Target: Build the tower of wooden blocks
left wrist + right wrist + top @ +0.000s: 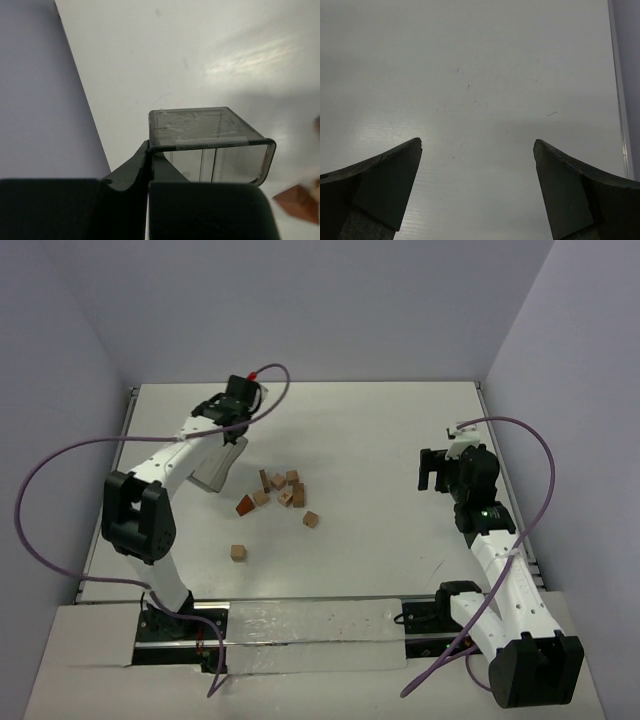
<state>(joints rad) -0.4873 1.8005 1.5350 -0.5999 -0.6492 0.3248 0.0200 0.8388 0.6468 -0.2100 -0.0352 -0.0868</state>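
Several light-tan wooden cubes (284,490) lie loose in a cluster at the table's middle. A reddish-brown wedge (245,505) sits at the cluster's left edge. One cube (311,519) lies just right of the cluster, and another (237,553) lies apart, nearer the arms. My left gripper (233,439) is shut on the rim of a dark translucent plastic bin (217,466), which it holds tipped just left of the blocks. In the left wrist view the fingers (135,165) pinch the wall of the bin (210,132), and the wedge (298,201) shows at the lower right. My right gripper (432,470) hangs open over bare table (477,145), far right of the blocks.
A clear plastic sheet (310,635) lies along the near edge between the arm bases. Purple cables (60,465) loop beside both arms. Lavender walls close the table in on the left, back and right, and the table's right edge (620,100) shows in the right wrist view.
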